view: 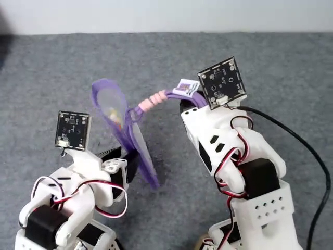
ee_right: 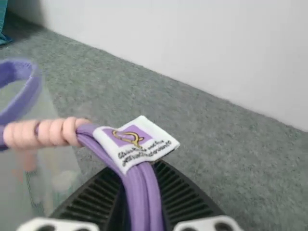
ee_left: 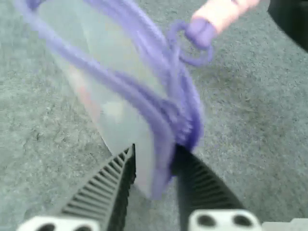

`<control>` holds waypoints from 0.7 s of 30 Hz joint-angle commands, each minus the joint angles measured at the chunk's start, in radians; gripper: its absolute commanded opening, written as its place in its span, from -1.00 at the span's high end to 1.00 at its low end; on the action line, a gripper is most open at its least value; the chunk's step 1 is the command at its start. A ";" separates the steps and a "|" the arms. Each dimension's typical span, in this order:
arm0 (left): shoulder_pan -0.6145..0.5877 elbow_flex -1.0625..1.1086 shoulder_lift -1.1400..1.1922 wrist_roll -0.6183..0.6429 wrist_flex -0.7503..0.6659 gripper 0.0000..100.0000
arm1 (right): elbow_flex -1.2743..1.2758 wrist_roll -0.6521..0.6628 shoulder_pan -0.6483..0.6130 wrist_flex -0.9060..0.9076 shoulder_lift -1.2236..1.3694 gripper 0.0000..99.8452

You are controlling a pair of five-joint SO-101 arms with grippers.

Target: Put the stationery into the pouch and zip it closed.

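Note:
A clear pouch point(view: 120, 125) with purple trim is held up off the grey carpet, standing on edge. My left gripper point(view: 134, 162) is closing on its lower edge; in the left wrist view the pouch point(ee_left: 120, 86) rises between the black fingers point(ee_left: 115, 183). A purple strap point(view: 171, 94) with pink beads point(view: 151, 102) and a white label point(view: 186, 86) runs from the pouch's zip end to my right gripper point(view: 190, 102), which is shut on the strap point(ee_right: 139, 183). Small coloured stationery pieces point(view: 114, 114) show faintly through the pouch wall.
Grey carpet point(view: 270, 67) covers the table around both arms. A white wall point(ee_right: 216, 43) borders the far edge. A black cable point(view: 307, 161) trails by the right arm.

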 commanded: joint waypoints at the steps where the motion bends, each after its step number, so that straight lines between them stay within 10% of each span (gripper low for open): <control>1: -0.009 0.001 0.008 -0.041 -0.049 0.91 | -0.034 -0.008 0.012 0.042 -0.024 0.99; 11: -0.014 0.027 0.008 -0.043 -0.087 0.97 | -0.038 0.000 0.018 0.216 -0.120 0.96; 21: -0.011 0.070 0.008 -0.043 -0.153 0.97 | -0.038 0.000 0.012 0.541 -0.251 0.41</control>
